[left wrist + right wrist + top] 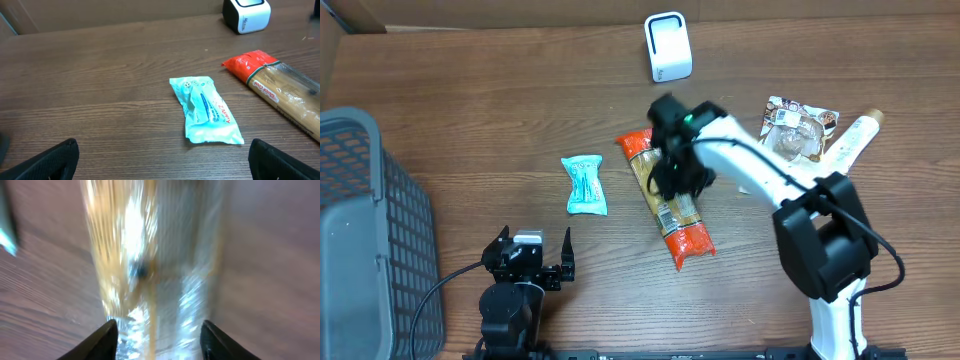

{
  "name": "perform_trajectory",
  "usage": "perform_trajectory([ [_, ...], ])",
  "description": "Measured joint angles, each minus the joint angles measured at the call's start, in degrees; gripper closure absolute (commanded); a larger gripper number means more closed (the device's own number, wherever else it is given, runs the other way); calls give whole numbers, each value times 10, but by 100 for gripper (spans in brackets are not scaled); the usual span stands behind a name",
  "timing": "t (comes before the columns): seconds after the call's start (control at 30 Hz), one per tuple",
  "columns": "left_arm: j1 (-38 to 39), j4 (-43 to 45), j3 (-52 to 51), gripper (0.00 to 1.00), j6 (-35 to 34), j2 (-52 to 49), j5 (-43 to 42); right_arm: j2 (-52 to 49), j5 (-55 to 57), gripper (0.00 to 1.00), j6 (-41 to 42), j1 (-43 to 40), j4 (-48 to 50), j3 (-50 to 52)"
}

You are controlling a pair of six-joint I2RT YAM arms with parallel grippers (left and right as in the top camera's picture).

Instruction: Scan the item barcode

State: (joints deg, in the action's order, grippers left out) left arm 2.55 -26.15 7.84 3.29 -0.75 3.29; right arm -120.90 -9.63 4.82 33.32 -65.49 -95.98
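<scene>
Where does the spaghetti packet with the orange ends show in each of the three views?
Overhead: the spaghetti packet lies diagonally near the picture's centre.
Left wrist: at the right edge, running out of frame.
Right wrist: it fills the middle, very close and blurred.
Shared landmark: the teal sachet, just left of the packet in overhead and left wrist; not clearly seen in right wrist.
</scene>
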Motion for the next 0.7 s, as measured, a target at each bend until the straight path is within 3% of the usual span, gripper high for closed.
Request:
perform_trajectory([
  [0.1,0,0,0,0,0,0,0,0,-31,36,-45,-45,15,-22],
  [0.27,0,0,0,0,0,0,0,0,-104,32,-128,-98,21,-14],
  [0.43,0,0,0,1,0,0,0,-18,-156,30,-186,-97,30,7],
  [0.7,0,0,0,1,0,0,0,-60,-191,30,-208,-93,29,26],
])
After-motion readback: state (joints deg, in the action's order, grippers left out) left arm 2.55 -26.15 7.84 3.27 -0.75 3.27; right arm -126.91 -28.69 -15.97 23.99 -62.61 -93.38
